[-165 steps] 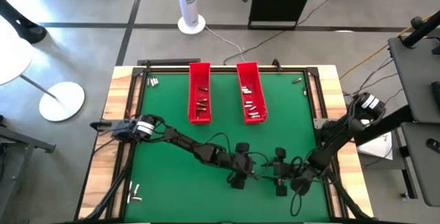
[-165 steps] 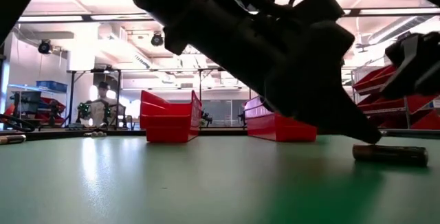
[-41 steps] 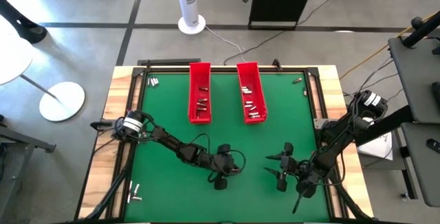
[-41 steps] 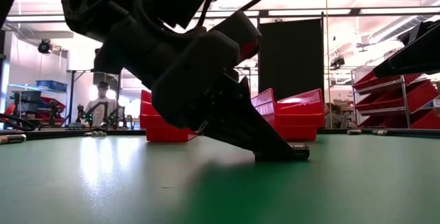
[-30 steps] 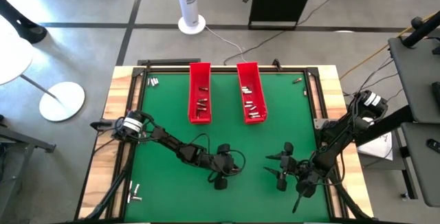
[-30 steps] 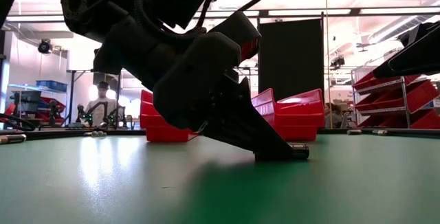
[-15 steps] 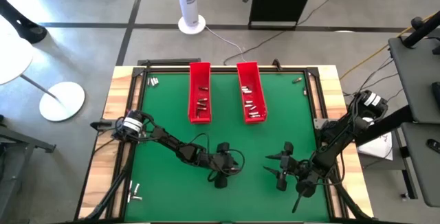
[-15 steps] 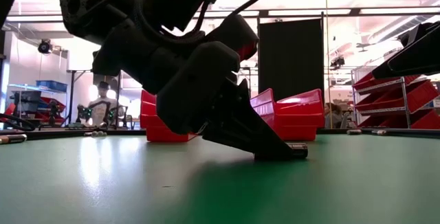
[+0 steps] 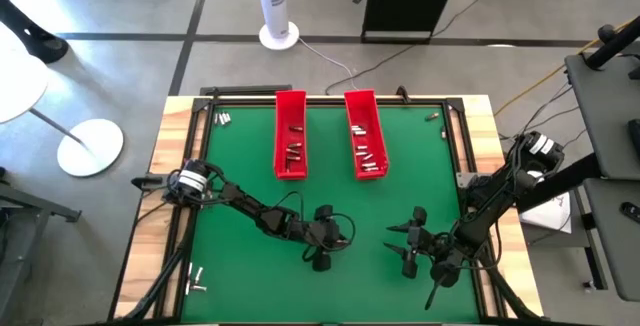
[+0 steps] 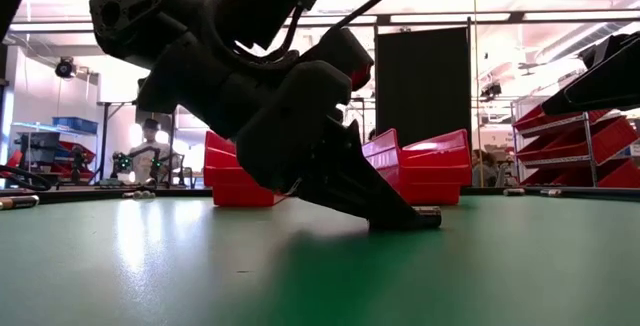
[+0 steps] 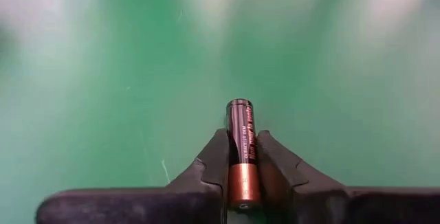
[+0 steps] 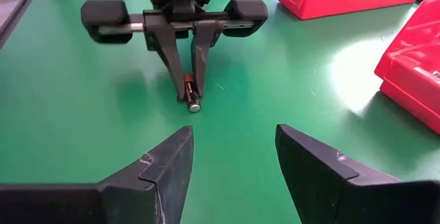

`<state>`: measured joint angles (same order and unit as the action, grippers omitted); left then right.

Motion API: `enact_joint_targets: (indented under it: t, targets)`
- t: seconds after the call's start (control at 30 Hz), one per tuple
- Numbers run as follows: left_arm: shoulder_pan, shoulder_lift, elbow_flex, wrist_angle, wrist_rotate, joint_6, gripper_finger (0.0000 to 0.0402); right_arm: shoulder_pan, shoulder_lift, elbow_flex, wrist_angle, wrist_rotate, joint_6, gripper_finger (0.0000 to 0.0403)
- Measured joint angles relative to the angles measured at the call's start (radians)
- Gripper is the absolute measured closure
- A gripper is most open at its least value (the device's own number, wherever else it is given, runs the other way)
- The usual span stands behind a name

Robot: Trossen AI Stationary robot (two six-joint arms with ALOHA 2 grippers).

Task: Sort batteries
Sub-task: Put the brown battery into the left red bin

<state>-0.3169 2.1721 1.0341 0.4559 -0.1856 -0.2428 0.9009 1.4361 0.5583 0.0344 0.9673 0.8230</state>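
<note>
Since a moment ago, we see the left gripper (image 11: 242, 183) has closed on one battery (image 11: 242, 152) lying on the green table (image 9: 240, 266), front centre. At right, the right gripper (image 12: 234, 159) hangs open, empty, facing it.

- Bright ceiling lights wash out the room behind the left arm (image 10: 250, 96) in the low view, leaving it a dark silhouette.
- A white glare patch lies on the green mat (image 12: 344, 66) beside the red tray (image 12: 412, 59).
- Beyond the battery (image 11: 242, 148), the mat is blurred.
</note>
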Motion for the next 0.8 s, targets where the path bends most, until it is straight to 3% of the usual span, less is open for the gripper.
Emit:
enact_joint_targets:
  t: [0.23, 0.5, 0.67, 0.8]
  targets:
    - [0.012, -0.196, -0.058, -0.169, 0.019, 0.076, 0.0373, -0.013, -0.047, 0.032, -0.009, -0.031, -0.097, 0.0202]
    - [0.081, -0.627, -0.192, -0.417, -0.044, 0.128, 0.0373, -0.056, -0.107, 0.044, -0.029, -0.032, -0.209, 0.0202]
    - [0.25, -0.832, -0.199, -0.715, -0.085, 0.157, 0.0373, -0.105, -0.113, 0.043, -0.03, -0.033, -0.251, 0.0202]
    - [0.421, -0.904, -0.151, -0.871, -0.029, 0.239, 0.0373, -0.167, -0.13, 0.043, -0.04, -0.113, -0.272, 0.0202]
